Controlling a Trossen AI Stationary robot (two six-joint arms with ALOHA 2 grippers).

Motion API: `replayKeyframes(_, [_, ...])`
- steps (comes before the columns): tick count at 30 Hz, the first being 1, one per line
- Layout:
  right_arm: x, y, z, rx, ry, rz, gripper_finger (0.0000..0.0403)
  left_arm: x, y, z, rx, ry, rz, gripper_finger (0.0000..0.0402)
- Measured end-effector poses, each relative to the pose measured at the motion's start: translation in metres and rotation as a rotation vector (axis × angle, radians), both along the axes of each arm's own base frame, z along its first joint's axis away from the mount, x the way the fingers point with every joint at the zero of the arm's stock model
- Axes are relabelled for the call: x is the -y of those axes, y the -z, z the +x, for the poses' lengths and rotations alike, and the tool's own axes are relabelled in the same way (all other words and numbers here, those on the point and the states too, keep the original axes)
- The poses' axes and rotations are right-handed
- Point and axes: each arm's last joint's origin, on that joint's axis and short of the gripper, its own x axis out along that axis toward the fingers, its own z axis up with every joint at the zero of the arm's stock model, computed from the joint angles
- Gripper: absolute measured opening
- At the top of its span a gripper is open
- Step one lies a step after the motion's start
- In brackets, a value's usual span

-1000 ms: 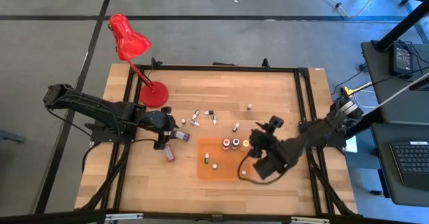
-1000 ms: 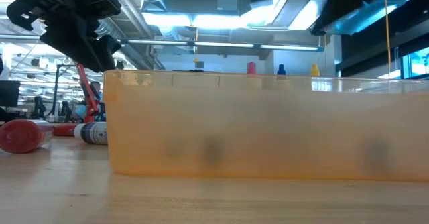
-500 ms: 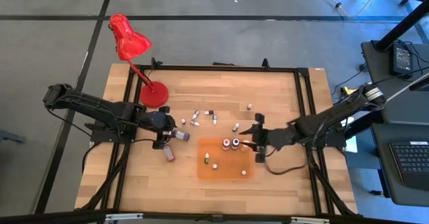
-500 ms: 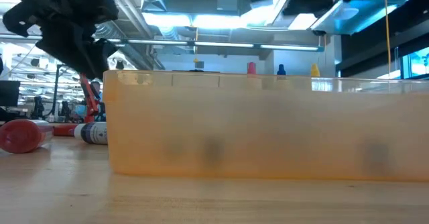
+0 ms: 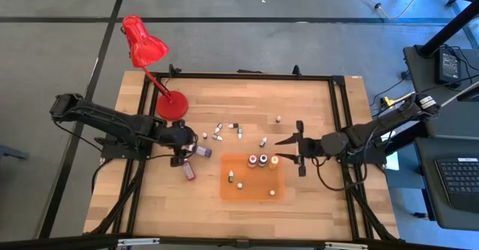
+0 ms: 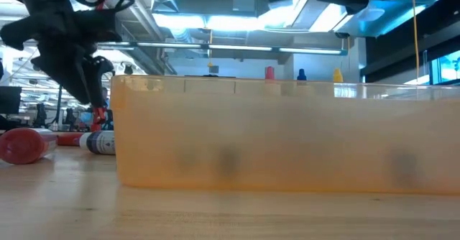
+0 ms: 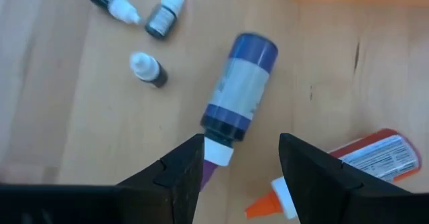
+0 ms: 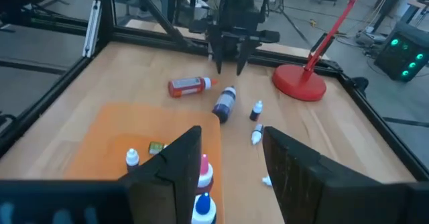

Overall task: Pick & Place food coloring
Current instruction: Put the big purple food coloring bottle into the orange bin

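A purple food coloring bottle (image 7: 241,90) lies on its side on the wood, left of the orange bin (image 5: 251,186). My left gripper (image 7: 238,163) hangs over its white-collared cap end (image 7: 218,153), open, one finger on either side. A red-orange bottle (image 5: 188,170) lies just nearer. Three jars (image 5: 263,160) and small droppers (image 5: 239,185) stand in the bin; several droppers (image 5: 228,132) lie beyond it. My right gripper (image 5: 281,150) hovers open at the bin's far right corner, pointing toward the table's left, nothing between its fingers. My left gripper comes at the purple bottle slanting down from the table's left, its fingers across the cap end (image 7: 220,150). One finger (image 7: 191,163) stands right beside the white collar; whether it touches, I cannot tell. The bottle lies flat on the table.
A red desk lamp (image 5: 146,44) stands with its base (image 5: 172,104) at the table's far left. A black frame rail (image 5: 340,115) runs round the table. In the low view the bin's edge (image 6: 287,139) hides most of the tabletop behind it.
My right gripper has tipped from pointing down to nearly level, facing left. My left gripper has tipped further down toward the purple bottle. No bottle has moved.
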Motion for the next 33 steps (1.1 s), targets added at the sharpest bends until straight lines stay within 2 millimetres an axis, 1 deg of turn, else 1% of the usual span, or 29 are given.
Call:
replayKeyframes(4, [0.000, 0.003, 0.002, -0.010, 0.003, -0.009, 0.0163, 0.000, 0.010, 0.005, -0.071, 0.008, -0.021, 0.0175])
replayKeyframes(7, [-0.001, 0.003, 0.002, -0.008, 0.005, -0.005, 0.0163, -0.002, 0.019, 0.009, -0.132, -0.027, -0.028, 0.0167])
replayKeyframes(10, [-0.001, 0.003, 0.002, -0.004, 0.010, 0.017, 0.0163, -0.004, 0.028, 0.012, -0.184, -0.045, -0.017, 0.0161])
replayKeyframes(13, [-0.001, 0.003, 0.002, -0.005, 0.020, 0.057, 0.0163, -0.006, 0.033, 0.015, -0.211, -0.003, 0.028, 0.0155])
replayKeyframes(17, [-0.001, 0.003, 0.002, -0.008, 0.029, 0.095, 0.0163, -0.006, 0.038, 0.018, -0.234, 0.084, 0.092, 0.0149])
replayKeyframes(22, [-0.001, 0.003, 0.002, -0.007, 0.029, 0.096, 0.0163, -0.006, 0.043, 0.020, -0.260, 0.153, 0.118, 0.0143])
replayKeyframes(33, [-0.001, 0.003, 0.002, -0.007, 0.029, 0.094, 0.0163, -0.005, 0.048, 0.027, -0.238, 0.163, 0.124, 0.0131])
